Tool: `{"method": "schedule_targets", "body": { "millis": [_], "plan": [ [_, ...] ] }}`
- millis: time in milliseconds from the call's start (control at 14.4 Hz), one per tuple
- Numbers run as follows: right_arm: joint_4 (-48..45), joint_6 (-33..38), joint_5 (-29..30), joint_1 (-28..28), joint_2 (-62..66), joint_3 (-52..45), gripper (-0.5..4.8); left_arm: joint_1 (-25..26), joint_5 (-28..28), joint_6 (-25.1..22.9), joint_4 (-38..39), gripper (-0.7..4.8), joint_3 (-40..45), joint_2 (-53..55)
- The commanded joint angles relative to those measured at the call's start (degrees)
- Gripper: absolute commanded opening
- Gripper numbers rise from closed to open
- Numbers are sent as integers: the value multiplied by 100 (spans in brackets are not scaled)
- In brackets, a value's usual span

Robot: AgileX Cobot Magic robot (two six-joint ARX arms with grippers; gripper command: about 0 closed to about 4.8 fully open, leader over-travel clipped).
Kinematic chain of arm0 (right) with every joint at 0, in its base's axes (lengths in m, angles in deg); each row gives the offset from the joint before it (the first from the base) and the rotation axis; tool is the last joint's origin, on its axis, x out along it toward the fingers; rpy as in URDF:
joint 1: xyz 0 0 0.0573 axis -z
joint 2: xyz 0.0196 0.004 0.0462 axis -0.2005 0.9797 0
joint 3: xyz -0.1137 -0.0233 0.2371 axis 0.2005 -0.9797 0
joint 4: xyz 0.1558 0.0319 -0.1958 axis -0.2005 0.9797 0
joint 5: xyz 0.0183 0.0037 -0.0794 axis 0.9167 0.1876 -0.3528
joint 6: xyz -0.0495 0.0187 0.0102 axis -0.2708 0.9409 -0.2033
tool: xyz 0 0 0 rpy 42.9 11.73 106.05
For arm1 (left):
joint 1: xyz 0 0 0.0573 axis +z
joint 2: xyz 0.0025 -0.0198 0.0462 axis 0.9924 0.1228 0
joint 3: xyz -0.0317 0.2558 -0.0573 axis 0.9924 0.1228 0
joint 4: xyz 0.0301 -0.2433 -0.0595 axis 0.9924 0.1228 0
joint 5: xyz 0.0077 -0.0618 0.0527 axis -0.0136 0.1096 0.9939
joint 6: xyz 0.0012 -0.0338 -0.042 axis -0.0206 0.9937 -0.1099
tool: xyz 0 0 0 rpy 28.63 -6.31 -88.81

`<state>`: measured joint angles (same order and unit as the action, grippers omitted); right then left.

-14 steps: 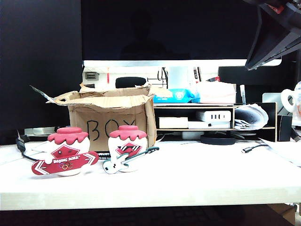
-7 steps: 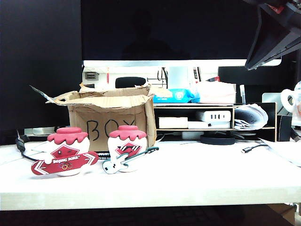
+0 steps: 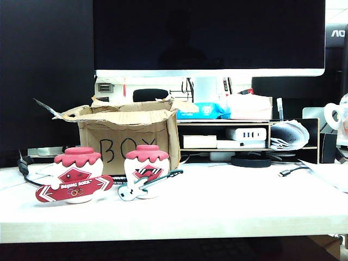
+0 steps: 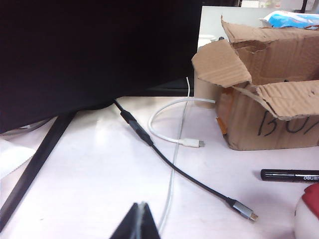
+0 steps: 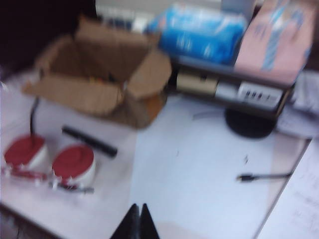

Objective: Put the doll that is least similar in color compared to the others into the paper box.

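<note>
Scanning the pale tabletop (image 3: 228, 206) from its near edge and finding neither arm in the exterior view. Seeing the left gripper (image 4: 140, 221) only in its own wrist view, hanging low over the desk near a black cable (image 4: 174, 169), fingertips pressed together and holding nothing. Seeing the right gripper (image 5: 137, 219) likewise pinched closed and empty, looking down from high over the bare right part of the desk, though in a blurred picture. Moving on to the snowboard doll (image 3: 78, 173) and the guitar doll (image 3: 147, 169), both red and white, standing side by side just in front of the paper box (image 3: 128, 136), with a black marker (image 4: 291, 175) lying between them and it. Searching for the doll of the odd colour and finding it in no view; possibly sitting inside the box already, but not being able to tell through the torn flaps. Judging it, by its neighbours, as light, hard and smooth, so pinching it across the body rather than by any thin attachment. Ending at the shelf (image 3: 244, 136) and the dark monitor (image 3: 206, 32) behind.
</note>
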<state>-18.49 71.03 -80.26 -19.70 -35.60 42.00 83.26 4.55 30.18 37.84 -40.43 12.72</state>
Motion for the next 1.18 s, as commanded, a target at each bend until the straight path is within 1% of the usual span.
{"method": "schedule_targets", "body": {
  "millis": [69, 139, 208, 278, 347, 486, 555, 625, 694, 764, 833, 1041, 1180],
  "plan": [
    [-234, -605, -9, 492, -660, 31, -1, 11, -2, -4, -31, -5, -7, 0],
    [-254, -549, -7, 769, -887, 28, 0, 11, -2, -4, -26, -5, -7, 0],
    [-229, -763, -31, 1058, -1095, -26, -1, 11, -2, -4, -28, -5, -7, 0],
    [-323, -1003, -35, 1209, -1174, -162, -1, 11, 0, -4, -28, -5, -7, 0],
    [-723, -1034, -192, 1453, -1314, -603, -1, 13, -2, -4, -28, -5, -7, 0],
    [-1718, -1032, -245, 1532, -1637, -1585, 0, 11, -2, -4, -28, -5, -7, 0],
    [-2741, -1003, -240, 1532, -2085, -2616, -1, 11, -2, -4, -26, -5, -7, 0],
    [-3359, -857, -144, 1650, -2417, -3303, -1, 11, -2, -4, -28, -5, -7, 0],
    [-3731, -407, -70, 1910, -2791, -3930, -1, 11, -2, -4, -28, -5, -7, 0],
    [-3576, -120, -70, 2083, -2830, -4061, 0, 11, 0, -4, -28, -5, -7, 0],
    [-3333, -31, -109, 2175, -2809, -4054, -1, 11, -4, -4, -26, -5, -7, 0],
    [-2927, -26, -162, 2439, -2815, -4072, 0, 11, 0, -4, -22, -5, -4, 0],
    [-2931, -26, -199, 2586, -2815, -4072, -1, 11, 0, -4, -24, -5, -7, 0]
  ]
}}
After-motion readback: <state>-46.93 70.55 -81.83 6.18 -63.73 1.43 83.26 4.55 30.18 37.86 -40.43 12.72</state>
